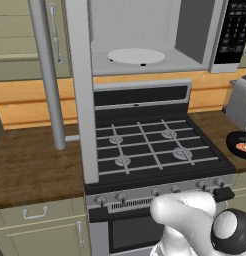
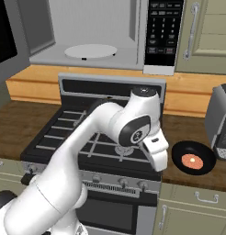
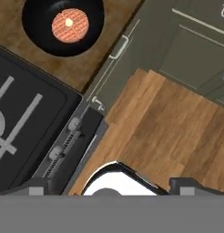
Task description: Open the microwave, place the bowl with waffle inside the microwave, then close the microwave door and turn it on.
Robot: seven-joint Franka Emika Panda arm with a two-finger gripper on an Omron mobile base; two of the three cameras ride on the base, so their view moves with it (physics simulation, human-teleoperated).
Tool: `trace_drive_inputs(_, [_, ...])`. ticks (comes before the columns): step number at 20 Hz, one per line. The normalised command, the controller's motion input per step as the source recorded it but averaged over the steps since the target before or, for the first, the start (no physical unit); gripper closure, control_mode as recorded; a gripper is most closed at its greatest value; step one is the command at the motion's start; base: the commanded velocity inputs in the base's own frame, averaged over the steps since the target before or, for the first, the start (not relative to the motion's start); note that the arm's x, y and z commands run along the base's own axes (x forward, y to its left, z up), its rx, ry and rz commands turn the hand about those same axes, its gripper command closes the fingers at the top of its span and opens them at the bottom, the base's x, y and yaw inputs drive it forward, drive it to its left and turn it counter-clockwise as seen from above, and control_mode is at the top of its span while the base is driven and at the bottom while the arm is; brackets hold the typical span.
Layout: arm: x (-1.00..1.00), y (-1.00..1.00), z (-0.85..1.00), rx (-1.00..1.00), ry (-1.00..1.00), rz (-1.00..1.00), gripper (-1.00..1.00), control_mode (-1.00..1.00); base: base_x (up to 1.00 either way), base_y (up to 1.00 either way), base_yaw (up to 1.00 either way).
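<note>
One microwave door (image 1: 80, 90) swung wide at nine o'clock, long bar handle (image 1: 47, 75) standing out. One microwave (image 2: 101, 32) open at twelve o'clock, holding one white turntable (image 1: 136, 56), bare. One black stove (image 1: 150, 145) below, four burners. One bowl with waffle (image 2: 194, 158) at three o'clock on the wooden counter (image 2: 188, 133), one round orange waffle (image 3: 69, 24) inside. Gripper (image 3: 107, 187) at the bottom of the hand view, over the floor at the stove's front: spread impossible to tell, nothing seen between the tips.
</note>
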Motion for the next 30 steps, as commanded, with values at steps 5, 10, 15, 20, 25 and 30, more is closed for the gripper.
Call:
trace_drive_inputs(5, [0.31,-0.80,-0.38,0.19,0.12,-0.36,-1.00,-1.00,0.00,0.00,0.00])
trace_drive_inputs(10, [0.13,-0.50,-0.36,0.21,0.02,-0.24,-1.00,-1.00,0.00,0.00,0.00])
trace_drive_inputs(15, [0.14,-0.26,-0.38,0.17,-0.06,-0.05,-1.00,-1.00,0.00,0.00,0.00])
trace_drive_inputs(20, [0.21,-0.04,-0.31,0.03,-0.12,0.00,-1.00,-1.00,0.00,0.00,0.00])
trace_drive_inputs(25, [0.26,0.00,-0.32,0.00,-0.17,0.00,-1.00,-1.00,0.00,0.00,0.00])
trace_drive_inputs(30, [0.27,-0.06,-0.49,0.00,-0.17,-0.01,-1.00,-1.00,0.00,0.00,0.00])
